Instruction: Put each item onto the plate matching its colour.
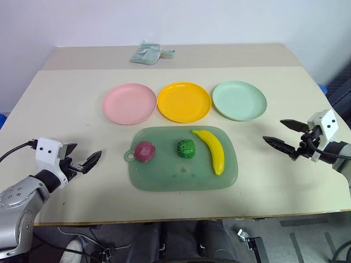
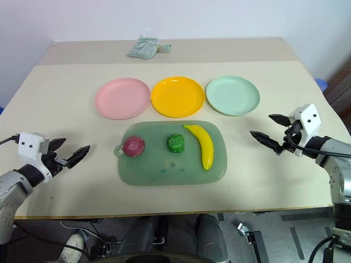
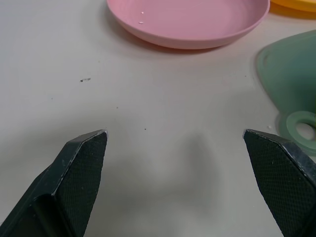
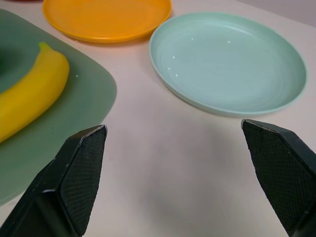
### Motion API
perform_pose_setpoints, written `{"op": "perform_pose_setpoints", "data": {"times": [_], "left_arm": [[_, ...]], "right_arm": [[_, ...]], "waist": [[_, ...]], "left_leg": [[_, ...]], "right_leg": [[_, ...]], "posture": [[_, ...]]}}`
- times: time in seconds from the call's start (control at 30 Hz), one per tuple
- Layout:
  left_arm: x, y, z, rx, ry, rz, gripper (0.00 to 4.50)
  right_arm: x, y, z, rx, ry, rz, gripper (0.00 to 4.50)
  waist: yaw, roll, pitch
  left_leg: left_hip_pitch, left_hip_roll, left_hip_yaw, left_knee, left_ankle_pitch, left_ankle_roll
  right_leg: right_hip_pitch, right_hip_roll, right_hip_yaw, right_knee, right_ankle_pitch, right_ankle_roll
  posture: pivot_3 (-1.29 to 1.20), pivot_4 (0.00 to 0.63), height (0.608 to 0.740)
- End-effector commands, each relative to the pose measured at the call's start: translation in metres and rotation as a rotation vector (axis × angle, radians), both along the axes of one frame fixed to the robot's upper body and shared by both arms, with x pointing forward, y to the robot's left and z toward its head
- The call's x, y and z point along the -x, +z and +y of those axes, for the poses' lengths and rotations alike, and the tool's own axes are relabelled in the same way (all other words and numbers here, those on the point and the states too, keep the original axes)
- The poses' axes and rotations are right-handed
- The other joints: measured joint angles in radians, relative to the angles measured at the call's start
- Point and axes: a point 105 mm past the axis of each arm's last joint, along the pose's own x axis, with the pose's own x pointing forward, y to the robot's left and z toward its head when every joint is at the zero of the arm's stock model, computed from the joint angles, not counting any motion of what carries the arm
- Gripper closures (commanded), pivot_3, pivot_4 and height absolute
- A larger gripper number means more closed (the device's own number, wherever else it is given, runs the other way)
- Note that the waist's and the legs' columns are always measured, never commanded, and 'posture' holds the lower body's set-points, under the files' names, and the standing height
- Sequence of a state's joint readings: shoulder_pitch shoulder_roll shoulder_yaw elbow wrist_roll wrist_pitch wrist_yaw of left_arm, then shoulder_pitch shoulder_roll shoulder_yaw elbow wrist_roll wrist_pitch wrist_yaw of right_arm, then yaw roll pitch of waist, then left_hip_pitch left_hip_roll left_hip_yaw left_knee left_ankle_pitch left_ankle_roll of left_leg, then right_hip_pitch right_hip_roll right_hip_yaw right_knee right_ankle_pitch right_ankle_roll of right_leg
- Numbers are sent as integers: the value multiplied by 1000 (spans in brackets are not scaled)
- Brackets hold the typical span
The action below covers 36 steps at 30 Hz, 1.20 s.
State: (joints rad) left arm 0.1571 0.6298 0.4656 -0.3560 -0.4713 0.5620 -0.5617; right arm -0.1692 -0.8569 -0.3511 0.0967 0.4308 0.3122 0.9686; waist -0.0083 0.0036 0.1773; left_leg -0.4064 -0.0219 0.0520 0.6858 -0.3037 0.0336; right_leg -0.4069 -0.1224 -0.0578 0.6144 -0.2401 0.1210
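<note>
Beige bench (image 1: 77, 109) carries three plates in a row across the far half: pink plate (image 1: 130, 103) on the left, yellow plate (image 1: 184, 102) in the middle, mint green plate (image 1: 239, 100) on the right, rims near each other or just touching. All three plates are bare. Nearer the robot lies a see-through green mat (image 1: 164, 178) with a ring tab at its left edge. On the mat, left to right: maroon fruit (image 1: 145, 151), bumpy green lump (image 1: 186, 148), yellow banana (image 1: 212, 149) lying slantwise, stem end toward the yellow plate. All three apart from each other.

Left gripper (image 1: 80, 158) hovers over bare bench left of the mat, fingers spread wide, holding nothing; pink plate ahead of it in the left wrist view. Right gripper (image 1: 281, 134) hovers right of the mat, near the mint green plate, fingers spread wide, holding nothing. A crumpled greenish bag (image 1: 146, 54) sits at the far edge of the bench.
</note>
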Motion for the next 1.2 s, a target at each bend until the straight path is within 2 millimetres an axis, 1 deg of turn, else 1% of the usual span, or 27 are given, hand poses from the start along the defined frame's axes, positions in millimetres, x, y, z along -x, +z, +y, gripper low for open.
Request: {"op": "perform_pose_setpoints", "data": {"times": [0.03,0.17,0.27,0.37,0.43,0.5,0.57,0.67,0.73,0.83,0.93,1.0,1.1,1.13,1.2], "left_arm": [[-1,13,0,-21,-1,-50,0],[-2,14,-2,-17,-1,-57,0],[-5,18,-8,6,-15,-78,0],[-13,34,-21,77,-55,-131,0],[-17,42,-40,99,-153,-138,0],[-18,47,-63,112,-271,-129,0],[-18,49,-76,117,-349,-115,0],[-17,43,-103,47,-515,-58,0],[-16,39,-111,10,-580,-37,0],[-19,30,-116,-42,-636,2,0],[-27,19,-128,-93,-685,34,0],[-33,11,-127,-126,-681,51,0],[-35,4,-127,-145,-696,59,0],[-35,4,-129,-138,-704,56,250],[-36,3,-129,-128,-705,53,889]], "right_arm": [[-4,9,-1,12,1,-55,42],[-6,7,3,9,15,-59,42],[-8,7,7,9,25,-65,42],[-11,6,6,-3,28,-74,42],[-9,6,7,-14,45,-77,42],[-4,7,13,-31,85,-78,42],[1,9,22,-46,123,-78,42],[13,6,41,-47,189,-71,42],[17,4,50,-61,206,-68,42],[25,-1,64,-91,216,-61,42],[42,-5,82,-97,271,-24,42],[52,-10,91,-69,308,10,42],[58,-10,102,-57,321,16,42],[58,-9,105,-62,320,12,5],[58,-8,110,-68,315,5,0]], "waist": [[0,0,0],[-1,0,0],[0,0,0],[5,0,0],[10,0,0],[15,0,0],[17,0,0],[21,1,0],[20,1,0],[21,1,0],[27,1,0],[24,1,-1],[20,1,0],[20,1,0],[21,1,0]], "left_leg": [[0,0,0,0,0,0],[0,0,0,0,0,0],[0,0,0,0,0,0],[0,0,0,0,0,0],[0,0,0,0,0,0],[0,-1,0,0,0,0],[0,0,0,0,0,0],[0,0,0,0,0,0],[0,0,1,0,0,0],[0,0,1,0,0,0],[0,-1,1,0,0,0],[0,-1,0,1,0,0],[0,-1,0,1,0,1],[0,0,0,1,0,1],[0,0,0,1,0,1]], "right_leg": [[0,0,0,0,0,0],[0,0,0,0,0,0],[0,0,0,0,0,0],[0,0,0,0,0,0],[0,0,0,0,0,0],[0,0,0,0,0,0],[0,2,0,0,0,0],[0,4,0,0,0,0],[0,4,-1,0,0,0],[0,4,-1,0,0,0],[1,4,-1,1,0,0],[1,4,-1,0,0,0],[1,5,-1,0,0,0],[1,5,-1,0,0,0],[1,5,-1,1,0,0]], "posture": [[0,150,740],[0,150,740],[0,150,740],[0,150,740],[0,150,740],[0,150,740],[0,150,740],[0,150,740],[0,150,740],[0,150,740],[0,150,740],[0,150,740],[0,150,740],[0,150,740],[0,150,740]]}}
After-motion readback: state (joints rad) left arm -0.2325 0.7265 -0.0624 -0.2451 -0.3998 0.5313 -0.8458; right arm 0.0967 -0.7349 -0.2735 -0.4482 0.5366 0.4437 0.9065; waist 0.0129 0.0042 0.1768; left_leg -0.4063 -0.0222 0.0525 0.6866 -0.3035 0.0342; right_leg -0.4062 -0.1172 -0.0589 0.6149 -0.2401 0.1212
